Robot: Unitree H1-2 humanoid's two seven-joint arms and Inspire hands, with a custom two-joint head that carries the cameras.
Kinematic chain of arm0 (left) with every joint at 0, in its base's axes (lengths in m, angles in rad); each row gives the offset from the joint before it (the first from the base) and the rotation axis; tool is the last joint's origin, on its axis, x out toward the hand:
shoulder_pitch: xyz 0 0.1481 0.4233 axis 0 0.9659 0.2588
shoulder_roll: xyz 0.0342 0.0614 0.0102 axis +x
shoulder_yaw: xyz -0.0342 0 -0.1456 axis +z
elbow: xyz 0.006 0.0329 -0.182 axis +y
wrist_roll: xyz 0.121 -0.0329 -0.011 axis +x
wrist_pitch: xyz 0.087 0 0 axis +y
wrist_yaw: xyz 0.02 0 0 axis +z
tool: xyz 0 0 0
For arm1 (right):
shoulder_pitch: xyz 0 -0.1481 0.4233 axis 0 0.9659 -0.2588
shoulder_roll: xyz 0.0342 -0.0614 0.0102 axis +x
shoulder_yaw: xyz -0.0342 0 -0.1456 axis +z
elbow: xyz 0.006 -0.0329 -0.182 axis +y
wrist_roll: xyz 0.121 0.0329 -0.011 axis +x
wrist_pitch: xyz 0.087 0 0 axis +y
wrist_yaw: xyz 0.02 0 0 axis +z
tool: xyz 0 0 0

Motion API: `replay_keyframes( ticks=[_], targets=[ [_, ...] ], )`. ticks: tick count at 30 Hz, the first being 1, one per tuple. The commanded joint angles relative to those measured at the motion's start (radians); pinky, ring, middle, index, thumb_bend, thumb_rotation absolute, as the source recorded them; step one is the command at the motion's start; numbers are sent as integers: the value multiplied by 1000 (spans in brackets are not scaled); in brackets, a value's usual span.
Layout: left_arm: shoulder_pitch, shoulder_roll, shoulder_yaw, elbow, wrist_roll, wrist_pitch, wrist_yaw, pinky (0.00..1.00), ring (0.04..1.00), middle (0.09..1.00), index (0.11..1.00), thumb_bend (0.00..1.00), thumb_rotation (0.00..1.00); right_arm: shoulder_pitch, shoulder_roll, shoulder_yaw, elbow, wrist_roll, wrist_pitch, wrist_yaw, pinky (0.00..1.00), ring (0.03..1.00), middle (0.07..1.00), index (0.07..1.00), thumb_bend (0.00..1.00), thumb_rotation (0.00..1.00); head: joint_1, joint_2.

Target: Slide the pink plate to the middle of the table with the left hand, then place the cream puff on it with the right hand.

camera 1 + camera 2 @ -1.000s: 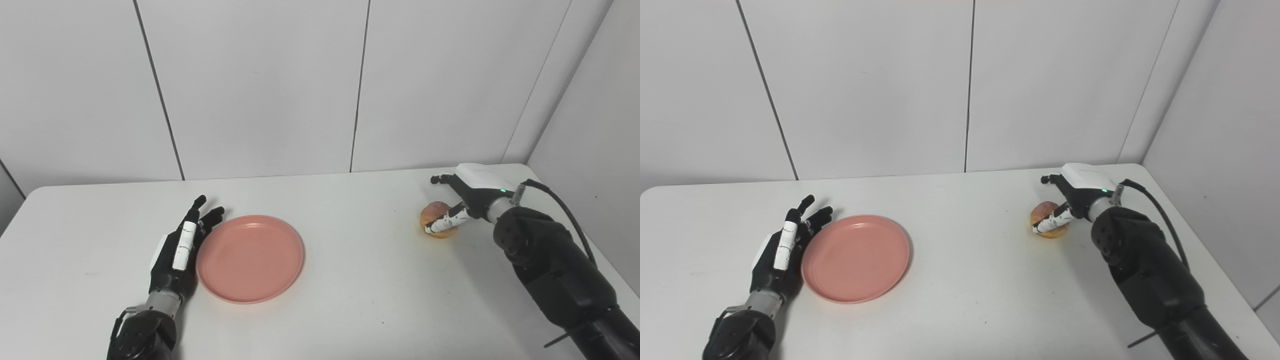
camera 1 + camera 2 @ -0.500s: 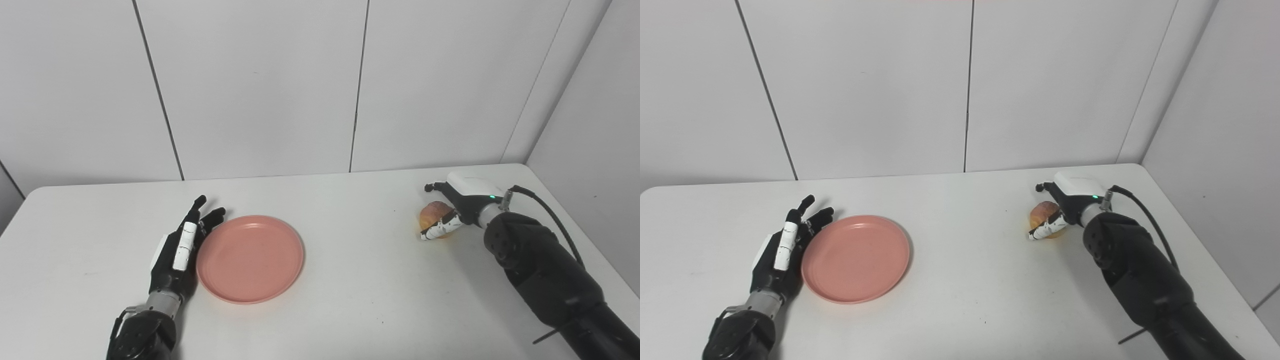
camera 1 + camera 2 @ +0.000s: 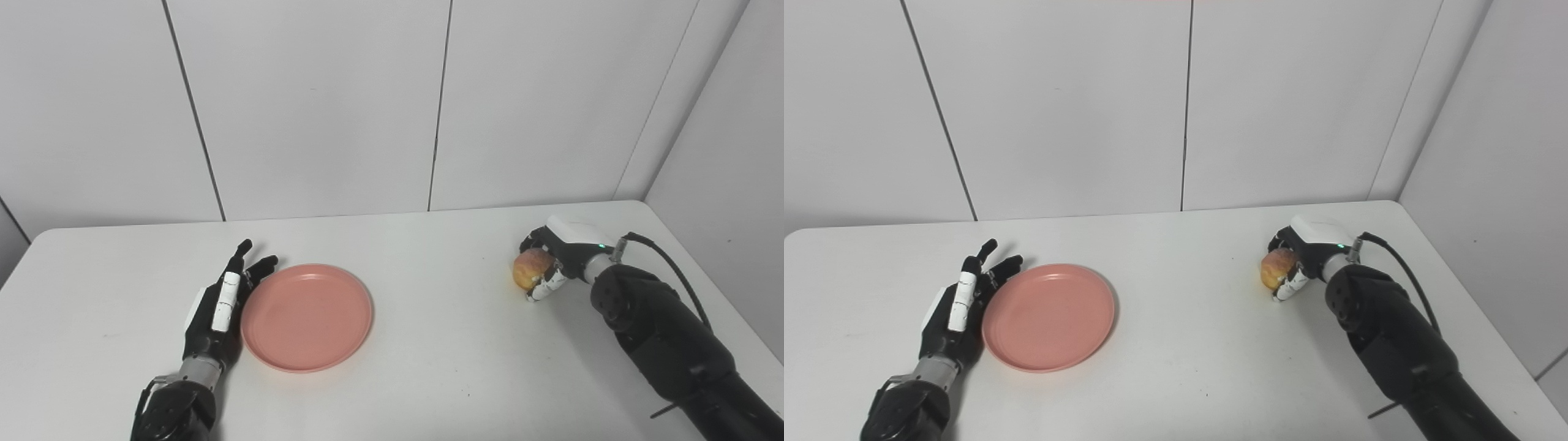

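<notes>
Cream puff (image 3: 528,269), round, golden-brown

Two head cameras, side by side, look down and forward across the white counter (image 3: 429,343) toward the panelled wall (image 3: 318,110); both frame the same whole tabletop, slightly offset sideways.

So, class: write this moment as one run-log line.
left hand: open, beside pink plate | right hand: shut on cream puff, far right of table | plate: empty
</notes>
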Motion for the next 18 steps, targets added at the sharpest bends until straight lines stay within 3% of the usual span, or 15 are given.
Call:
replay_keyframes(
  ticks=[1,2,5,11,12,18],
  targets=[
    [-3,-6,-20,-5,0,22,-28,1000,875,794,947,837,880,-39,-39,2,-13,1,-27,8,489,622,678,490,535,117,2,1],
    [-2,-5,-21,-7,3,23,-27,1000,873,794,947,833,885,-40,-45,8,-17,-2,-19,23,510,639,683,485,527,117,1,2],
    [-2,-4,-22,-4,2,21,-29,1000,874,797,944,835,888,-42,-55,16,-21,1,-4,55,470,569,598,481,517,116,1,2],
    [-4,1,-25,3,4,15,-33,1000,871,791,947,828,892,-39,-65,16,-31,3,3,81,469,559,589,482,517,118,0,2],
    [-4,1,-25,0,3,18,-33,1000,870,790,946,825,895,-38,-65,15,-36,3,6,86,449,535,551,459,521,30,0,3],
    [-3,-1,-26,-6,4,24,-27,1000,863,789,940,832,893,-34,-67,12,-55,5,-10,90,470,568,496,478,530,0,3,4]
  ],
)
